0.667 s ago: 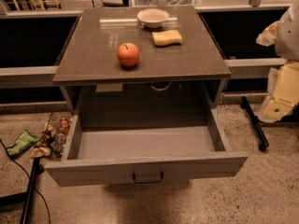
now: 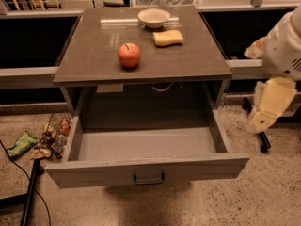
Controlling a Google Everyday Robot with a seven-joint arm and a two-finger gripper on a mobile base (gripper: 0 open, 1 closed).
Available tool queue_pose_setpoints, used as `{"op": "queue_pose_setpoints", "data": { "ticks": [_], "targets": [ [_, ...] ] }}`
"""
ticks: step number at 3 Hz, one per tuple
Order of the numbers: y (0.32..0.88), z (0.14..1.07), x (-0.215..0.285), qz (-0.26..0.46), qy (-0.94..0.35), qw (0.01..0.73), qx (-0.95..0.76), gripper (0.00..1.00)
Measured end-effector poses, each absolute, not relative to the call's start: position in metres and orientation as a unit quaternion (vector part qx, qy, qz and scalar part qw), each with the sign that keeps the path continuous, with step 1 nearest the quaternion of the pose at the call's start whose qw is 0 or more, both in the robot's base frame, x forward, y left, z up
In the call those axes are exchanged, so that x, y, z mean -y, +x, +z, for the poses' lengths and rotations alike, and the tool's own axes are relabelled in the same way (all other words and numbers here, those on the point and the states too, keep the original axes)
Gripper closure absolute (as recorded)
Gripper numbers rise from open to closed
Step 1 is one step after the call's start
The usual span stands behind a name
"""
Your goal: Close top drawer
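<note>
Camera view: top drawer (image 2: 94,173) stands pulled far out beneath the counter top (image 2: 94,65), loop handle (image 2: 148,178) toward the camera. An apple (image 2: 129,55), bowl (image 2: 154,18) and sponge (image 2: 168,37) sit on the counter. Gripper (image 2: 267,108) hangs at the right edge, apart from the drawer's right wall and seemingly pointing down; whether it is spread or closed I cannot tell.

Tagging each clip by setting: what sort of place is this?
Probably an indoor robot test area: a lone cabinet with its top drawer open, snack packets on a speckled floor, a rail behind. The tool hangs right of the drawer.
</note>
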State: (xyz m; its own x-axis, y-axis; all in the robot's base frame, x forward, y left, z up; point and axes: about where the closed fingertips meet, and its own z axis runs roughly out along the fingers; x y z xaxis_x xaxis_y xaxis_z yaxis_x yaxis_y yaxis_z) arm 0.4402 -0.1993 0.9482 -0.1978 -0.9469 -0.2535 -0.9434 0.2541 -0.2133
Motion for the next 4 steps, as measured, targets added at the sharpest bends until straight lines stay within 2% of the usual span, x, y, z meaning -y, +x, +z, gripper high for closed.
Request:
{"op": "queue_pose_setpoints", "data": {
  "ticks": [2,3,4],
  "targets": [
    [0.428,0.853,0.126,0.103,-0.647,0.179,-0.734,0.00],
    [0.414,0.813,0.104,0.146,-0.652,0.191,-0.719,0.17],
    [0.401,0.778,0.092,0.167,-0.652,0.200,-0.712,0.41]
  ]
}}
